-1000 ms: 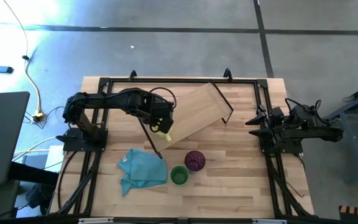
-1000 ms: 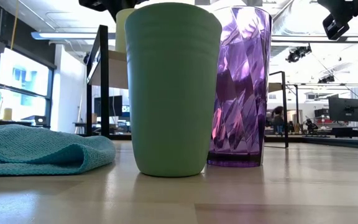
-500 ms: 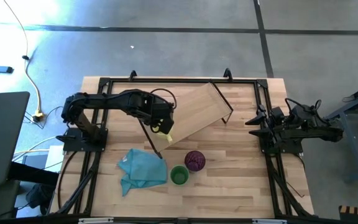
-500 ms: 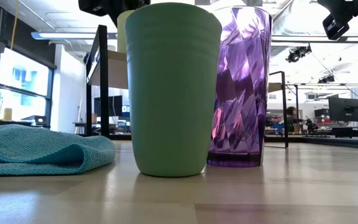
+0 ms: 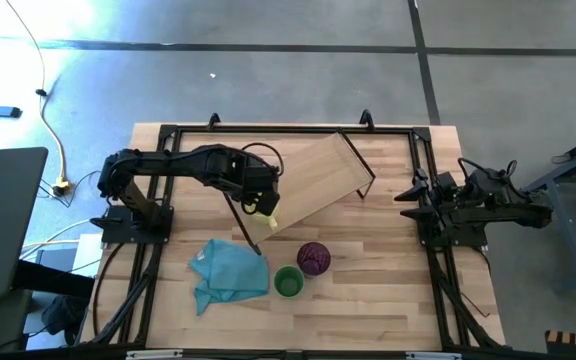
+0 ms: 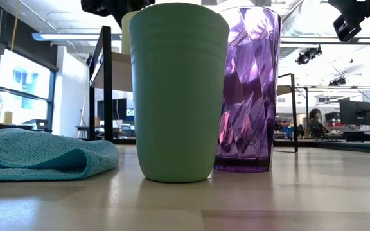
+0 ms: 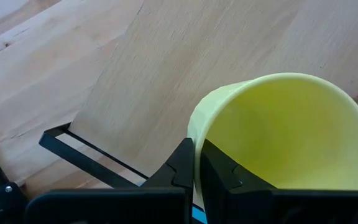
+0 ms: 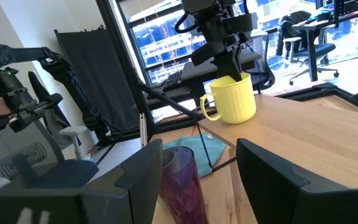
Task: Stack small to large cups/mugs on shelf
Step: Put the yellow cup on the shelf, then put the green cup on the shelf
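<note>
My left gripper (image 7: 194, 171) is shut on the short yellow mug (image 7: 278, 137) over the near-left end of the shelf (image 5: 313, 183), a light-wood board on thin black legs. The right wrist view shows the mug (image 8: 232, 99) upright at the board's end. The green cup (image 5: 288, 281) and the purple tumbler (image 5: 313, 258) stand upright on the tabletop near the front edge. In the low view the green cup (image 6: 178, 90) hides the mug's base. My right gripper (image 8: 197, 186) waits open at the table's right side. My left gripper pinches the mug's wall at the rim (image 7: 196, 138), with one finger inside the mug and one outside. The fingers (image 7: 180, 169) come from above, pointing steeply down. The mug stays upright with its mouth up. Whether its base touches the shelf I cannot tell.
A teal cloth (image 5: 230, 270) lies crumpled on the tabletop left of the green cup. Black frame rails (image 5: 268, 130) run along the table's far edge and sides. The shelf's bare top stretches toward the far right.
</note>
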